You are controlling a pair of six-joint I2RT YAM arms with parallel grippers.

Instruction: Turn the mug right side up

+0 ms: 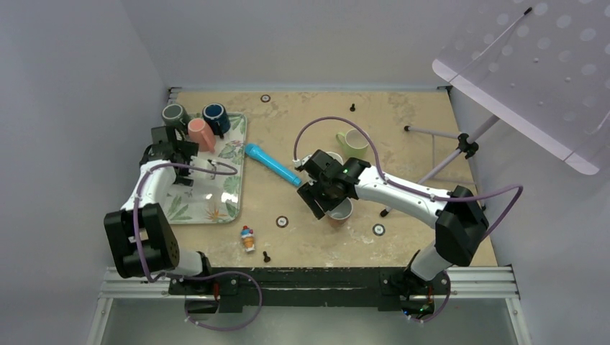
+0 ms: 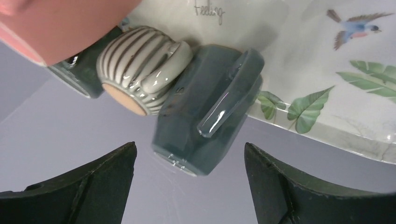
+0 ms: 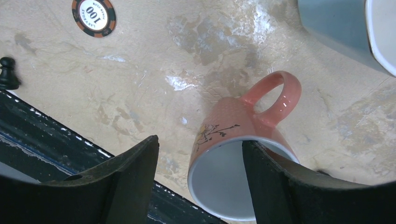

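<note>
The pink mug (image 3: 236, 154) stands mouth-up on the table (image 3: 140, 70) between the spread fingers (image 3: 116, 186) of the right hand (image 3: 200, 144), so the turn seems done. The left hand (image 2: 189, 145) hangs wide open over a dark mug (image 2: 205, 116) at the tray (image 2: 327, 116) edge; whether a right finger touches the pink rim, I cannot tell.

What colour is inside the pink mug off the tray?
White; the right wrist view shows the pink ceramic mug best.
</note>
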